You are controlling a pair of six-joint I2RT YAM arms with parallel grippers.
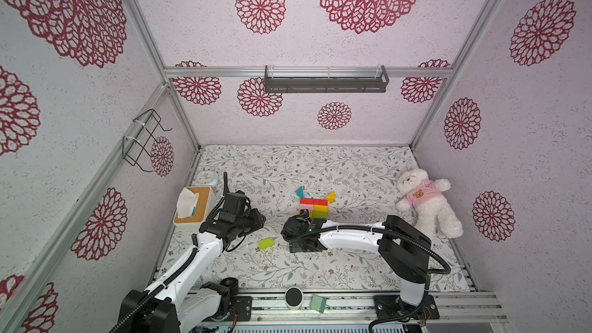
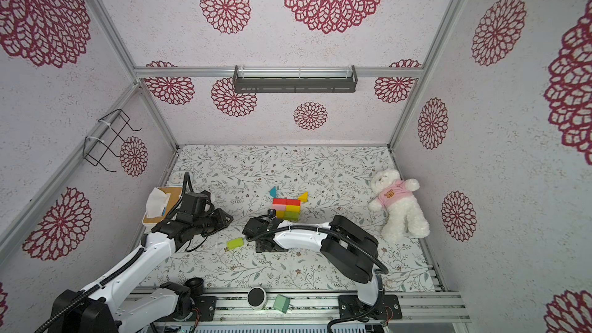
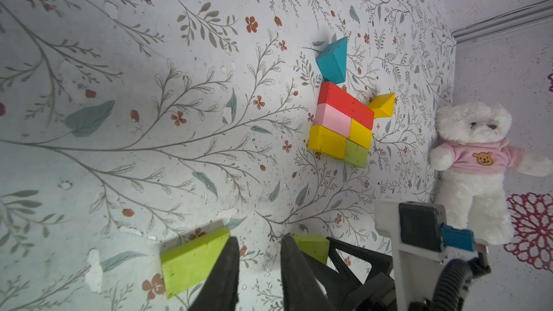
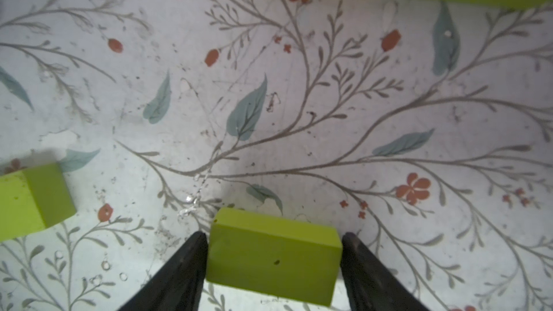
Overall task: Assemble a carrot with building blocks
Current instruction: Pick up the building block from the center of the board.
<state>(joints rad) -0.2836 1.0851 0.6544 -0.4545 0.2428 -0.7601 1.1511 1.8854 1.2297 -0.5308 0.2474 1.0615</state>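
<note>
Your left gripper (image 3: 260, 239) has its tapered fingers slightly apart and empty; your right gripper (image 4: 273, 234) flanks a glossy rectangular lime block (image 4: 273, 260), clamping unconfirmable.

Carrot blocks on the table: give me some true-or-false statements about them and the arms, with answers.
1. A lime-green block sits between the right end effector's fingers. True.
2. The left end effector holds a block. False: nothing is between its fingers; a loose lime-green block lies beside it.
3. The teddy bear wears blue. False: its shirt is pink.
4. The pink block adjoins the red row. True.
</note>
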